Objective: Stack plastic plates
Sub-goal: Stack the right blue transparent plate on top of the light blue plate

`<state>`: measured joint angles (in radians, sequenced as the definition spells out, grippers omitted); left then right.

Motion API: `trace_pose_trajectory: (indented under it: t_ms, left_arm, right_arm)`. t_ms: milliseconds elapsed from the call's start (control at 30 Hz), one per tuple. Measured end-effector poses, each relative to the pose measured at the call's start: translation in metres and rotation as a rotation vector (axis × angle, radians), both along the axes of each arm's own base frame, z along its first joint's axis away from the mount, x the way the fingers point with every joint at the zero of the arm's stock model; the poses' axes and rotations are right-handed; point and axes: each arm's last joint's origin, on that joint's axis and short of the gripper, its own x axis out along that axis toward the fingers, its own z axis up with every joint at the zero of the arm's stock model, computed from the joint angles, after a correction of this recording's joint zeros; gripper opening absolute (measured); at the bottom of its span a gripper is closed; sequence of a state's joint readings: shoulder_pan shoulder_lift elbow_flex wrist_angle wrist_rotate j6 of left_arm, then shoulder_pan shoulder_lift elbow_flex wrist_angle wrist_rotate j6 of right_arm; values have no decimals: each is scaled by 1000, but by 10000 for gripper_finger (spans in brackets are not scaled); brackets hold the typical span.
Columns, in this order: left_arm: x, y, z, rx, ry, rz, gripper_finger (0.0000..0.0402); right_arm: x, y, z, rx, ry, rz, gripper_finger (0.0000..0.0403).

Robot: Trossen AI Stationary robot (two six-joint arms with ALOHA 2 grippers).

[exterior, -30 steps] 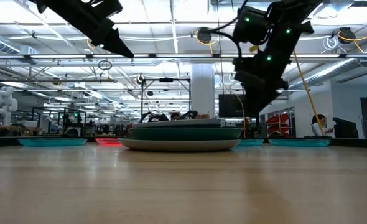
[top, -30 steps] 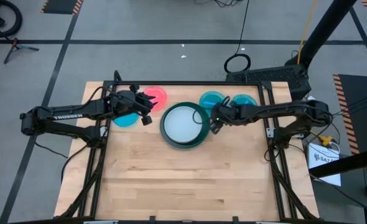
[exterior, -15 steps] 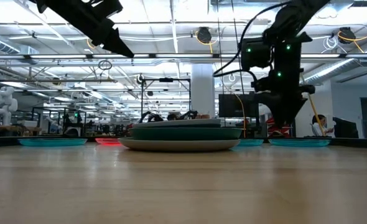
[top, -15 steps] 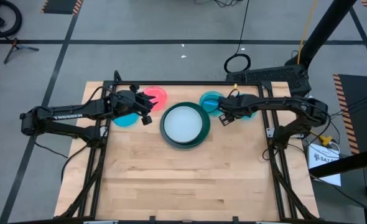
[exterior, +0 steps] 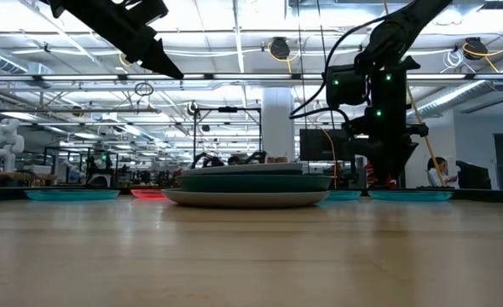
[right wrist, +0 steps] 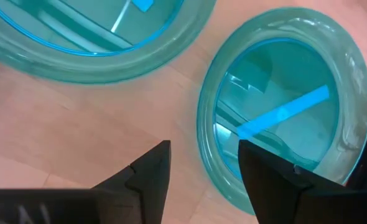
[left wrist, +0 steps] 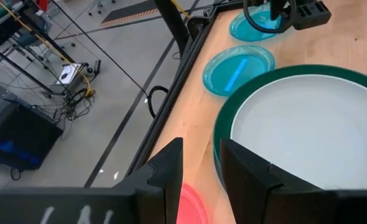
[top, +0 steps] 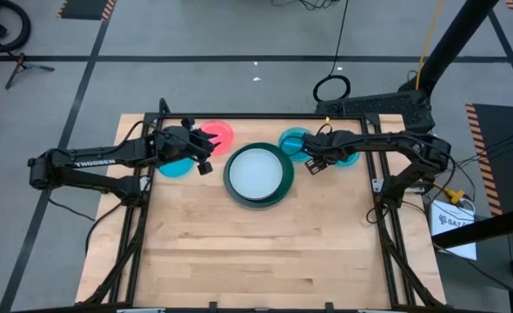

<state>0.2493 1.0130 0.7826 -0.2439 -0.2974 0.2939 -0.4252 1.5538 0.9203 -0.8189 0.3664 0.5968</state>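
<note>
Several round plastic plates form a central stack (top: 257, 174), pale plate inside dark green. At ten o'clock the left gripper (top: 206, 153) hovers, parted, empty; at two o'clock the right gripper (top: 314, 163), spread, straddles a bright blue plate's (right wrist: 283, 112) rim.

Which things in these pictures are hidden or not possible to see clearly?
- Plates under the pale top plate of the stack: high view shows only the dark green rim.
- Left bright blue plate: partly covered by the left gripper.
- Pink-red plate: cut by the left wrist view's edge.
</note>
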Motion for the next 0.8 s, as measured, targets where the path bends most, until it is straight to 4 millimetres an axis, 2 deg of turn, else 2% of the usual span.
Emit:
trace_pose_trajectory:
  t_ms: [167,400,567,800]
  left_arm:
    - [0,0,0,0,0,0,113]
    - [0,0,0,1,0,0,113]
    - [0,0,0,1,0,-1,113]
    - [0,0,0,2,-1,-1,113]
  right_arm:
    - [5,-2,-8,0,0,8,180]
    - [7,-4,-26,42,96,56,180]
    - [8,-4,-28,29,113,62,178]
    - [7,-6,-29,28,114,55,129]
